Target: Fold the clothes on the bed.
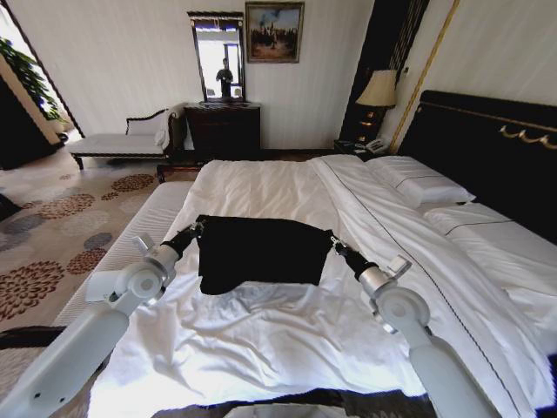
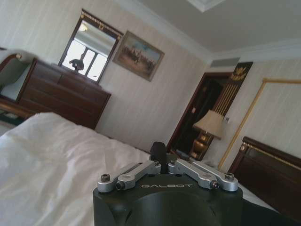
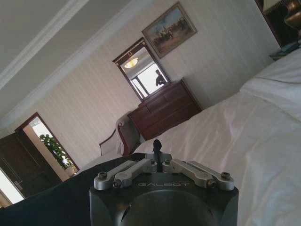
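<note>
While pinched at opposite side edges by left gripper (image 1: pixel 197 228) and right gripper (image 1: pixel 333 240), black T-shirt (image 1: pixel 261 250) above white bed (image 1: pixel 261 348): soft, limp, best gripped at hems.

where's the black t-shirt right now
In the head view the black T-shirt hangs stretched between the left gripper and right gripper, over the middle of the bed, its lower edge on the sheet.

Lit by daylight glaring from a blown-out window (image 1: pixel 10 39) at far left; soft shadows across the white bed (image 1: pixel 261 340); wrist views slightly hazy.
</note>
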`<state>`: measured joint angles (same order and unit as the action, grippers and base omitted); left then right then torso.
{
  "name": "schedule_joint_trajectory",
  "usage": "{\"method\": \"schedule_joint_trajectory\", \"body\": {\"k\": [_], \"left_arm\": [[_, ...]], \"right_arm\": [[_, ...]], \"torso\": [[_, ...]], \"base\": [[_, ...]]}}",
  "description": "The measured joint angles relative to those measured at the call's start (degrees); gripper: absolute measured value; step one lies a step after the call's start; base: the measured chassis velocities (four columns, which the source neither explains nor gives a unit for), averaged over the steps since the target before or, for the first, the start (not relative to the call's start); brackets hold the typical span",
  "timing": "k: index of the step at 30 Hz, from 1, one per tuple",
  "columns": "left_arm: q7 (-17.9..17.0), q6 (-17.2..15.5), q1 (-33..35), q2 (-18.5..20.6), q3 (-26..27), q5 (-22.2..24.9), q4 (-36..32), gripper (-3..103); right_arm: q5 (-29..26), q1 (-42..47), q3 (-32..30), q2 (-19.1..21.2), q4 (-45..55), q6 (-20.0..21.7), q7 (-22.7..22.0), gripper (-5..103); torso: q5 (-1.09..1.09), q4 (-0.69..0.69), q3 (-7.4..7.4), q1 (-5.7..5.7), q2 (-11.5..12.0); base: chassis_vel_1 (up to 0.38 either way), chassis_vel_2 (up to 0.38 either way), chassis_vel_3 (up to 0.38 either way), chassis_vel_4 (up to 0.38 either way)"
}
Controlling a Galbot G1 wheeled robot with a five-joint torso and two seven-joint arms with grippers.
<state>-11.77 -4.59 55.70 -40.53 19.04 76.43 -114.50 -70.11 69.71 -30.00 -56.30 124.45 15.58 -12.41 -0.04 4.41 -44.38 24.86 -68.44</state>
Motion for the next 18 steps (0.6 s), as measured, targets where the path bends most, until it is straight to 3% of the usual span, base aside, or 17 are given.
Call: {"method": "schedule_joint_trajectory", "body": {"k": [9, 18], "left_arm": [[-0.60, 0.55, 3.30, 1.70, 3.25, -0.30, -6.09, 1], [-1.86, -0.21, 19.50, 0.31, 16.51, -0.07, -15.40, 1]], "right_arm": [[-1.33, 2.33, -3.54, 1.67, 6.34, -0.01, -1.26, 0], [-1.54, 9.07, -4.81, 1.02, 11.29, 0.55, -2.14, 0]], "torso": [[0.01, 0.01, 0.00, 0.00, 0.00], [0.00, -0.01, 0.00, 0.00, 0.00]], "base": [[0.000, 0.000, 0.000, 0.000], [0.000, 0.000, 0.000, 0.000]]}}
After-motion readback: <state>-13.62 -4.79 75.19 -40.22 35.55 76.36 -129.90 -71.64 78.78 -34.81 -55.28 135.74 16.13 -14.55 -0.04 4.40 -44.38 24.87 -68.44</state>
